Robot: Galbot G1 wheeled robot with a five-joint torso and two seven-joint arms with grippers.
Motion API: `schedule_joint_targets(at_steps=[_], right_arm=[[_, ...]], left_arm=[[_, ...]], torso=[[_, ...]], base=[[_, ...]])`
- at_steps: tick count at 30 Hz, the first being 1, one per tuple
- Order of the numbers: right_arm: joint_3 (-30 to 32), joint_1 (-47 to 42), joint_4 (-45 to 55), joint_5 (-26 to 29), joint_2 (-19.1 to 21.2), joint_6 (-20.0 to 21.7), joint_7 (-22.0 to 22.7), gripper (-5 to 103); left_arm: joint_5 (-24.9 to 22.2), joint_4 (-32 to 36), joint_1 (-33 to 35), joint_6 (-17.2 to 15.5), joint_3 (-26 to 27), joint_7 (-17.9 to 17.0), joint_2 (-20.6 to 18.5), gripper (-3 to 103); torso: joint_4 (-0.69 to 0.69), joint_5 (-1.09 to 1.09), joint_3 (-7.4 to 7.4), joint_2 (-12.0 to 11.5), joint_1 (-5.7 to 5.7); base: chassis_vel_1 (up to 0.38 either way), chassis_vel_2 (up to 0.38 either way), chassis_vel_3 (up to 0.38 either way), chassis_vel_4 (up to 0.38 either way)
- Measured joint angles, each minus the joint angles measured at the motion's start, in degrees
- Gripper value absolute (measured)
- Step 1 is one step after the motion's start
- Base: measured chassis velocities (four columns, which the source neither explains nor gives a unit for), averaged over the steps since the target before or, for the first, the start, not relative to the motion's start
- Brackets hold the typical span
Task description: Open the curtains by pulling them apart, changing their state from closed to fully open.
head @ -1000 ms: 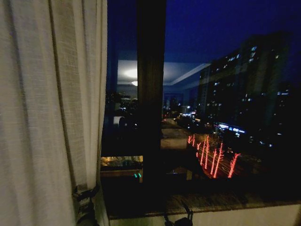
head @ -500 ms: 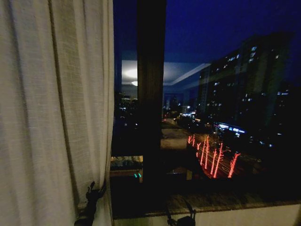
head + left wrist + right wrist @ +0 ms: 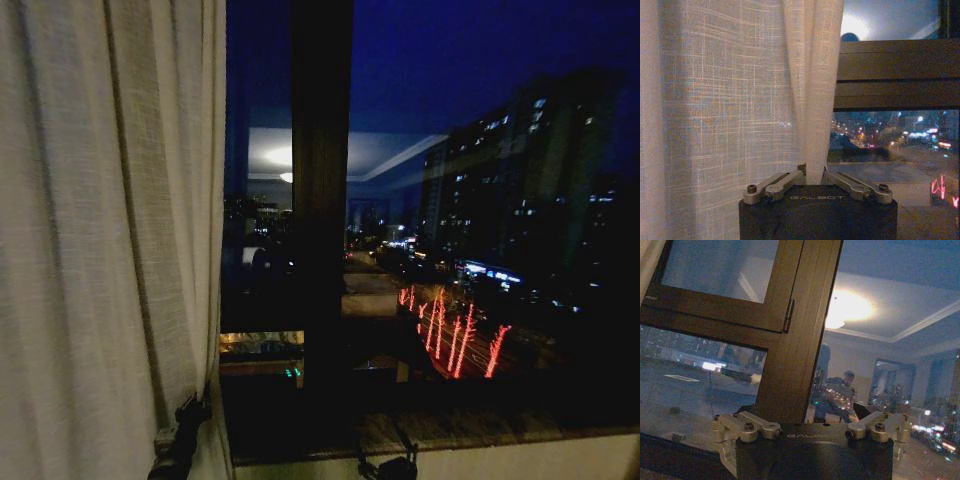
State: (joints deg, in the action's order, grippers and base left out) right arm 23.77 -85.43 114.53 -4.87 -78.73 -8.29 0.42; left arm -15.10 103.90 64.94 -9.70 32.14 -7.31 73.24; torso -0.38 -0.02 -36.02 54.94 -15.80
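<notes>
The left gripper (image 3: 815, 176) is clenching its jaws on one gathered fold at the edge of the curtains (image 3: 740, 100); the fabric is rising straight up from between them. The right gripper (image 3: 810, 427) is hanging with jaws released, gripping nothing, before the dark window frame (image 3: 795, 330). In the head view, one curtain panel (image 3: 100, 230) is covering the left side, with the left gripper (image 3: 178, 440) at its lower edge and the right gripper (image 3: 390, 465) low by the windowsill (image 3: 480, 425).

Black pincer (image 3: 814, 176) housing marked GALBOT, silver screwed linkage bars.
</notes>
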Motion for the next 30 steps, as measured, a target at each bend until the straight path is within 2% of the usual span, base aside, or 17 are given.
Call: schedule_joint_targets(at_steps=[9, 11, 13, 14, 18, 30], right_arm=[[-0.5, 0.3, 0.0, 0.4, 0.0, 0.5, 0.0, 100], [-1.0, 0.2, 0.0, 1.7, 0.0, 0.5, -0.3, 100], [-2.3, -0.2, -0.5, 4.1, 0.0, -0.2, -0.7, 100], [-2.3, -0.2, -0.5, 4.1, 0.0, -0.2, -0.7, 100], [-2.6, -0.5, -0.8, 4.8, 0.0, -0.9, -1.4, 100], [-3.5, -2.1, 0.9, 3.2, 0.0, -0.8, -2.6, 100]], left_arm=[[-0.1, -0.1, 0.1, 0.0, 0.3, 1.1, 0.2, 1], [-0.2, 0.1, 0.4, 0.0, 0.7, 2.6, 0.4, 1], [-2.0, 0.5, 0.8, 0.0, 1.2, 6.3, 0.5, 1], [-2.0, 0.5, 0.8, 0.0, 1.2, 6.3, 0.5, 1], [-3.8, 1.5, 2.1, 0.2, 1.9, 10.5, 0.3, 1], [-2.3, 4.4, 4.8, -1.2, 3.1, 9.1, 0.4, 1]], torso=[[0.00, 0.00, 0.00, 0.0, 0.00], [0.00, 0.00, 0.00, 0.0, 0.00], [0.00, 0.01, 0.00, 0.0, 0.00], [0.00, 0.01, 0.00, 0.0, 0.00], [0.00, 0.00, 0.00, 0.0, 0.00], [0.00, 0.01, 0.00, 0.0, 0.00]], base=[[0.000, 0.000, 0.000, 0.000], [0.000, 0.000, 0.000, 0.000], [0.000, 0.000, 0.000, 0.000], [0.000, 0.000, 0.000, 0.000], [0.000, 0.000, 0.000, 0.000], [0.000, 0.000, 0.000, 0.000]])
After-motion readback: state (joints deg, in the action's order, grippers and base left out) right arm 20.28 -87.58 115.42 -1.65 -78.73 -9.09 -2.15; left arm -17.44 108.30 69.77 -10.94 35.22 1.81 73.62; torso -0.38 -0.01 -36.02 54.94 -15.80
